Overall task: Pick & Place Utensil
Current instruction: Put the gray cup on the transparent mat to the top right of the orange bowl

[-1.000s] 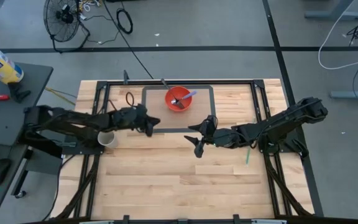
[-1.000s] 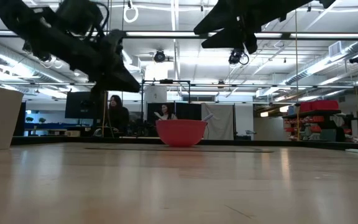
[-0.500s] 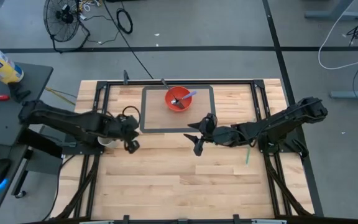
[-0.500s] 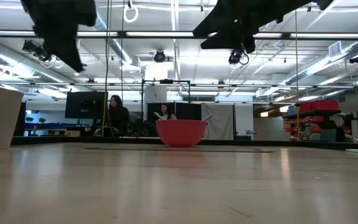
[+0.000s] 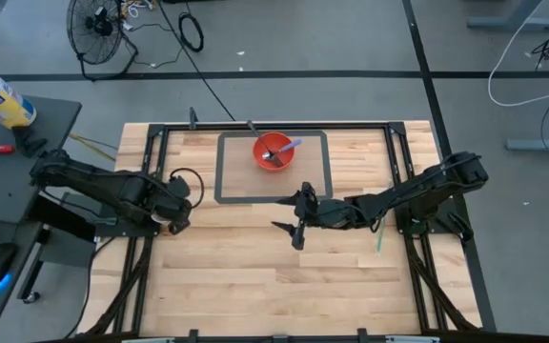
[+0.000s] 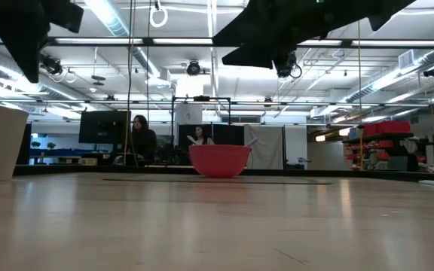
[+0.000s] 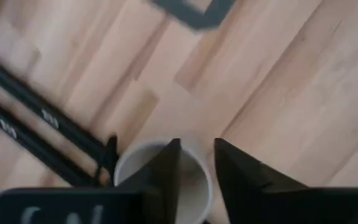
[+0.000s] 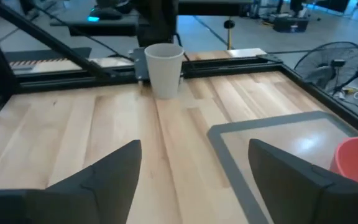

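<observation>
A red bowl stands on the grey-framed mat at the far middle of the table, with a purple utensil lying in it. It also shows in the low view as the bowl. A white paper cup stands upright near the left edge. My left gripper hovers over that cup. In the left wrist view the left gripper is open above the cup's mouth. My right gripper hangs wide open over the table's middle, and the right gripper holds nothing.
A thin green utensil lies on the wood near the right arm's base. Black rails run along both table sides. Bare wood fills the near half. People sit in the room beyond.
My left gripper has swung from the mat's left edge toward the table's left edge and now stands above the white cup. My right gripper has drifted a little toward the left and the near edge, still open. Bowl and cup have stayed in place.
</observation>
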{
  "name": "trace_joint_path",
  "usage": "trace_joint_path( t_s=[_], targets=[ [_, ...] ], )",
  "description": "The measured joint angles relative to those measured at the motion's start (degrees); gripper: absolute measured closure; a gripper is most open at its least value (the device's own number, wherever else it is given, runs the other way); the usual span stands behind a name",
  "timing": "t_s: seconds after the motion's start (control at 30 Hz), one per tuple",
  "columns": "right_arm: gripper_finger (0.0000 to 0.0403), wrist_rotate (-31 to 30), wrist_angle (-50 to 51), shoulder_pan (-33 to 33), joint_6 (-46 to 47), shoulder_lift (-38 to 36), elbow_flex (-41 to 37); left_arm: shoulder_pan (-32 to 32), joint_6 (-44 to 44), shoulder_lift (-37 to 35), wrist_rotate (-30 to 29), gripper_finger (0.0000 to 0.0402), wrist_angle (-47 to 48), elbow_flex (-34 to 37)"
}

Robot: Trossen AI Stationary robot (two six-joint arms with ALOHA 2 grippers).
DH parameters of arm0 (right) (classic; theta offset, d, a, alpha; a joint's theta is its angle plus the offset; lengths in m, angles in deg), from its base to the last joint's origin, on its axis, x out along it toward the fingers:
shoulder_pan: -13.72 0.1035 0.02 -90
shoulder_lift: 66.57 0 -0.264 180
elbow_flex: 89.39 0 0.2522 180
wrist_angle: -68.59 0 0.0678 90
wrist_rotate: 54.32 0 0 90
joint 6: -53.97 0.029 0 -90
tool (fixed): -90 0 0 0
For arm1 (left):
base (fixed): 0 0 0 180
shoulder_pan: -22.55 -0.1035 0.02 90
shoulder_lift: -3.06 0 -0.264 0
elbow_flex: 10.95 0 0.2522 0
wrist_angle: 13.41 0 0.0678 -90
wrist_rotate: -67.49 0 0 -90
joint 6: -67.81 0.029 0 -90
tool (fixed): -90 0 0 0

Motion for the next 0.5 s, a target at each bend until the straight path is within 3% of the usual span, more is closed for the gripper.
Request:
trace_joint_path(
  t_s=[0.27,0.5],
  targets=[
    [0.0101,-0.8,-2.01,-0.55,-0.02,0.21,0.0,-0.41,-3.71,0.07,4.91,0.019,-1.13,3.37],
    [0.0101,-0.69,-1.87,-0.51,0.25,0.21,0.0,-0.93,-7.23,0.09,6.74,0.0178,-1.41,7.91]
  ],
)
